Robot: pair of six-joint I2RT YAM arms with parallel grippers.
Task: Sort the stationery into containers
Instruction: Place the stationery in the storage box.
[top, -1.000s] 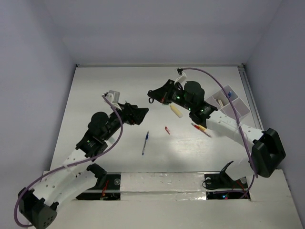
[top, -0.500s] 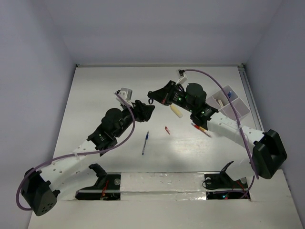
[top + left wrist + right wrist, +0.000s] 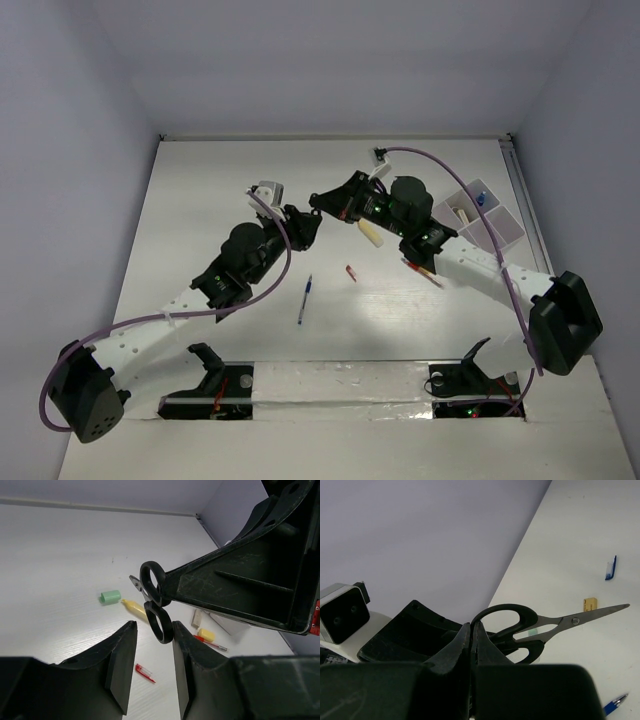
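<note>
My right gripper (image 3: 327, 203) is shut on the upper handle loop of the black scissors (image 3: 547, 626) and holds them in the air, blades pointing away. My left gripper (image 3: 306, 224) is open, and its fingers (image 3: 120, 655) flank the lower handle loop of the scissors (image 3: 154, 602). The loop lies close to the right finger. On the table lie the blue-white pen (image 3: 304, 298), a red bit (image 3: 351, 272), the pale yellow marker (image 3: 371, 233), the red pencil (image 3: 422, 268) and the mint green eraser (image 3: 110, 597). The white organiser tray (image 3: 497, 232) stands at the right.
A tan bit (image 3: 590, 603) and a small blue bit (image 3: 611, 567) lie on the far part of the table. A tan eraser (image 3: 197, 618) and a yellow piece (image 3: 206, 634) lie by the tray. Purple cables loop over both arms.
My left arm has reached up and right until its open fingers meet the scissors' handle. My right gripper has stayed almost still with the scissors.
</note>
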